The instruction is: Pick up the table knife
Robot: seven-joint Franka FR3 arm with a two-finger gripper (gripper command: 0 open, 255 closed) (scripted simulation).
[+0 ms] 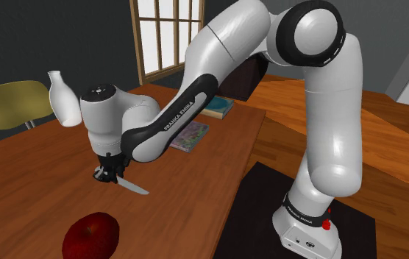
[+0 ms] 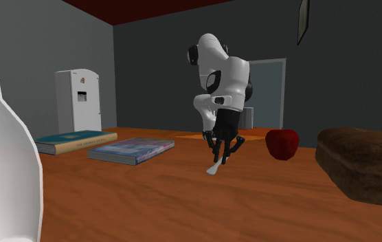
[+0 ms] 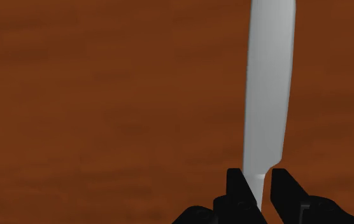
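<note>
Shoulder view, left to right. Olive-yellow chair [image 1: 10, 103] stands past the far edge of the tabletop [image 1: 41, 184], well apart from the hand [image 1: 107, 174]. White bottle [image 1: 63, 99] stands upright on the wood, beyond the hand and well apart from it. Red apple [image 1: 91, 234] sits on the tabletop on the hand's near side, apart from it. The hand points down over the brown wood, clamped on the handle end of the table knife [image 1: 132, 185]. The pale grey blade slants down and away from the hand toward the stand side, tip low. Whether the tip touches the wood cannot be told. Colourful book [image 1: 189, 136] and teal book [image 1: 218, 110] lie flat farther off, past the forearm. Window [image 1: 170, 37] is in the wall behind them. Black stand [image 1: 262, 199] carries the arm's base, well away from the hand.

Second exterior view, left to right. The bottle looms in front. White fridge [image 2: 77, 100] stands far back. The two books lie flat to one side of the hand. The knife hangs from the hand, blade tip down close to the wood. The apple sits on the hand's other side, and past it a dark brown loaf [image 2: 365, 165], well apart.

Wrist view. Black fingers [image 3: 236, 191] pinch the narrow handle end from both sides. The blade runs straight out ahead of the hand over bare wood.
</note>
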